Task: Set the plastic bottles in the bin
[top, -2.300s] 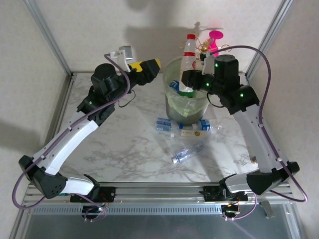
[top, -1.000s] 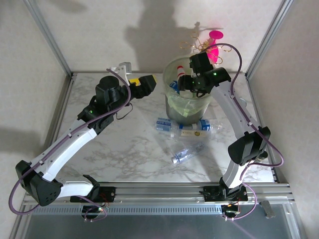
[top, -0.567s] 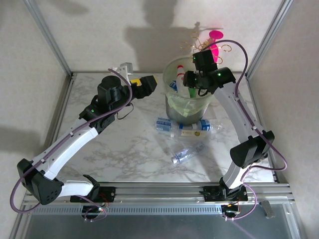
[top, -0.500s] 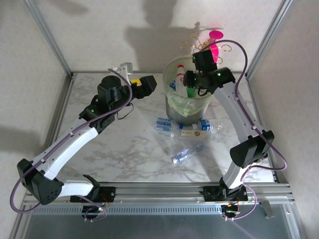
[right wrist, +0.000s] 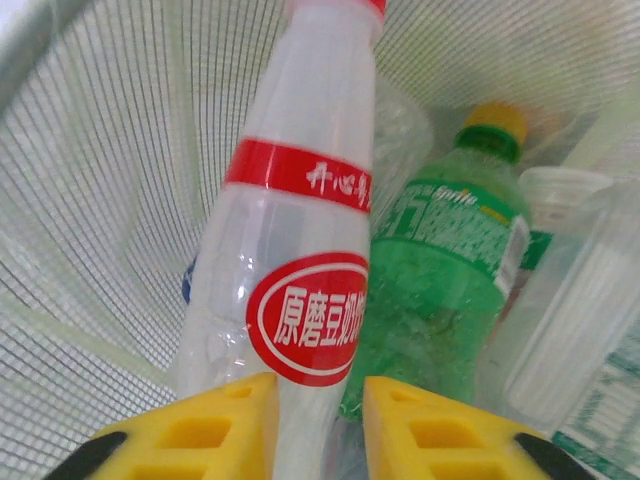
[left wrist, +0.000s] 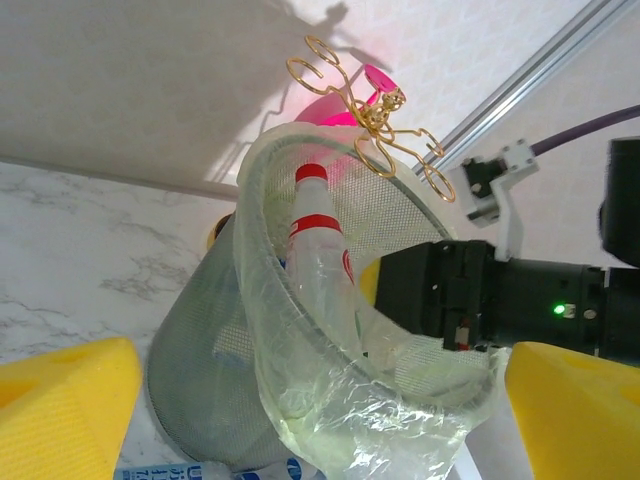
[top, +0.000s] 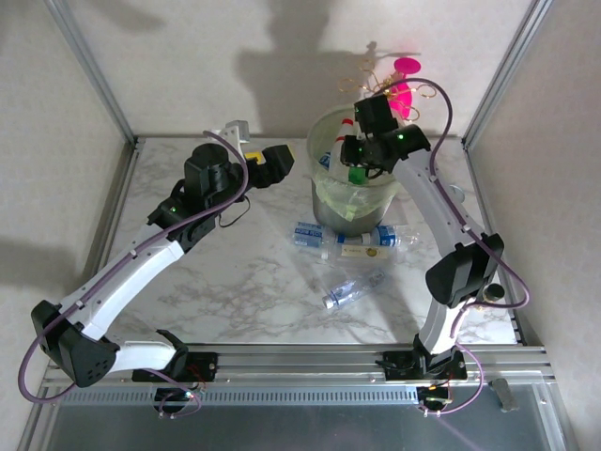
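The bin (top: 317,188) is a pale mesh bucket with a yellowish-green bag, standing at the back of the table. My right gripper (top: 353,158) reaches down inside it, part open beside a white bottle (right wrist: 300,250) with red labels and a red cap. The bottle stands nearly upright against the mesh wall (right wrist: 90,200), its cap (top: 349,122) near the rim. Beside it in the bin are a green bottle (right wrist: 450,260) and a clear one (right wrist: 565,300). My left gripper (top: 272,162) hangs open left of the bin, facing the bin (left wrist: 200,340) and the white bottle (left wrist: 315,250).
Four bottles lie on the marble in front of the bin: two blue-labelled ones (top: 308,232), a white-labelled one (top: 368,240) and a crushed clear one (top: 349,290). A pink-and-gold ornament (top: 402,80) stands behind the bin. Frame posts rise at both back corners.
My right gripper has brought the white bottle down from above the rim into the bin, its elbow swinging in toward the middle. The left arm has lowered its gripper.
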`<action>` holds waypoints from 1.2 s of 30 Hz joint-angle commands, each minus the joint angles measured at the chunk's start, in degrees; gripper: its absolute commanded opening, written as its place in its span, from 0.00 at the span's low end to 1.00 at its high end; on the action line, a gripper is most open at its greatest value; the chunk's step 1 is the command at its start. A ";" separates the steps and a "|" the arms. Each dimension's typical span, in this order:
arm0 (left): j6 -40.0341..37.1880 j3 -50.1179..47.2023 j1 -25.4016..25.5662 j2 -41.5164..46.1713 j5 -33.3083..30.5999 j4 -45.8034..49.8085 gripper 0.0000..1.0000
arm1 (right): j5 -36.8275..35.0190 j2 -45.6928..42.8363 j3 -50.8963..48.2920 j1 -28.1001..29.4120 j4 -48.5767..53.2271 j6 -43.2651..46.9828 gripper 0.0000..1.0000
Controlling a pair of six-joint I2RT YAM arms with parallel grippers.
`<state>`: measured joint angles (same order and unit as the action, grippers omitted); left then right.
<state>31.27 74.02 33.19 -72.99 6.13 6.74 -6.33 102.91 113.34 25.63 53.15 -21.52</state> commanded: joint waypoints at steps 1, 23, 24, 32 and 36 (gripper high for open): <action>0.44 -1.88 -0.31 1.97 -0.82 0.96 0.93 | -2.86 -6.16 4.21 -0.47 -2.29 -0.76 0.34; 2.80 -10.38 7.55 -1.63 -6.89 3.98 0.88 | 11.07 -31.07 -35.26 25.50 2.57 0.14 0.63; 2.41 -9.92 7.58 -1.64 -7.56 5.41 0.88 | 11.67 -31.87 -38.55 25.52 1.96 -1.70 0.68; 0.42 -11.26 7.55 4.66 -10.50 11.46 0.88 | 8.12 -40.51 -57.19 23.37 -4.44 -23.93 0.96; -1.47 -11.36 7.50 7.44 -10.99 14.55 0.88 | 8.39 -44.21 -63.02 18.86 -5.40 -31.17 0.96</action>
<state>32.01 62.98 40.42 -67.72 -2.87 17.58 3.90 60.58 52.71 46.54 49.82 -43.40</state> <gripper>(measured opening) 0.878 0.959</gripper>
